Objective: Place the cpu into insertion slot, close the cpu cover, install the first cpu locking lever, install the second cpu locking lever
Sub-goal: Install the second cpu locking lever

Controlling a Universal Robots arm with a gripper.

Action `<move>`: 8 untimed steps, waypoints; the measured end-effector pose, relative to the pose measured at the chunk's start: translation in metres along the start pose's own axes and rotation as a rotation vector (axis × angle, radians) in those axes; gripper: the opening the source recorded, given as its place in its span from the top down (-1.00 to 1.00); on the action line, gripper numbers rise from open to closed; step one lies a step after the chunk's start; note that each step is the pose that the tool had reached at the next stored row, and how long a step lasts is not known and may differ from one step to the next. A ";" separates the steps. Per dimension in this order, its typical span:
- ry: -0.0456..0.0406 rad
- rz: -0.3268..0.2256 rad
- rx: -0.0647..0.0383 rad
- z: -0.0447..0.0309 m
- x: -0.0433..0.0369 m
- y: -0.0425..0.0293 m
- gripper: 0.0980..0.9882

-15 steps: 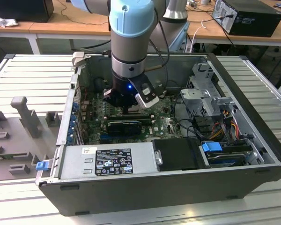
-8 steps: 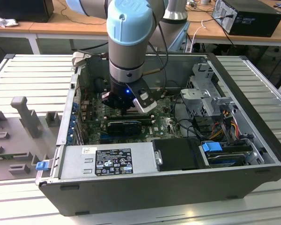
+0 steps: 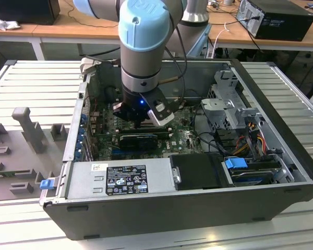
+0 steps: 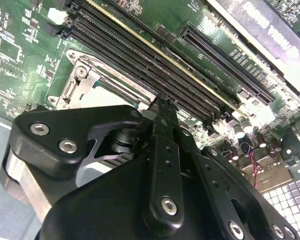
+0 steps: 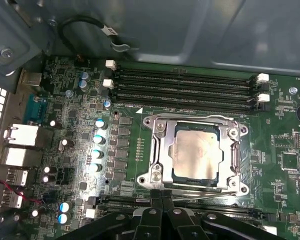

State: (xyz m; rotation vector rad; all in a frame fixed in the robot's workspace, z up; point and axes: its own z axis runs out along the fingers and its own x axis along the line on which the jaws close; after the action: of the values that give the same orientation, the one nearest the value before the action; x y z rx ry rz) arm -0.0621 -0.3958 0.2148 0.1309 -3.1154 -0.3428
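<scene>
One gripper point(image 5: 161, 196), fingers pressed together and empty, at cpu cover point(image 5: 159, 150) edge over seated cpu point(image 5: 196, 154); possible slip, scraping motherboard point(image 5: 80, 150).

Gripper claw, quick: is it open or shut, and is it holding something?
Gripper: shut, fingers pressed together, holding nothing that shows; its tip sits at the edge of the cpu cover, with the cpu already seated.

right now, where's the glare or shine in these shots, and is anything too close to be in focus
First wrist view: capacitor tops gleam and the cpu lid shows a soft sheen under the cpu cover. Second wrist view: the claw body looms close and slightly soft, and a bright glare washes out the expansion card. Exterior view: a blue light glows on the wrist.
</scene>
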 end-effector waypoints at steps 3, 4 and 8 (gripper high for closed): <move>-0.0002 0.000 -0.002 0.0008 0.0012 -0.0001 0.98; -0.0002 0.000 -0.003 0.0015 0.0015 -0.0005 0.98; -0.0032 -0.001 -0.040 0.0022 0.0041 -0.0078 0.98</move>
State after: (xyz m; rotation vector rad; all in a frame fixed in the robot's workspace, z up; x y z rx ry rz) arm -0.0656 -0.4032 0.2109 0.1312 -3.1096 -0.4048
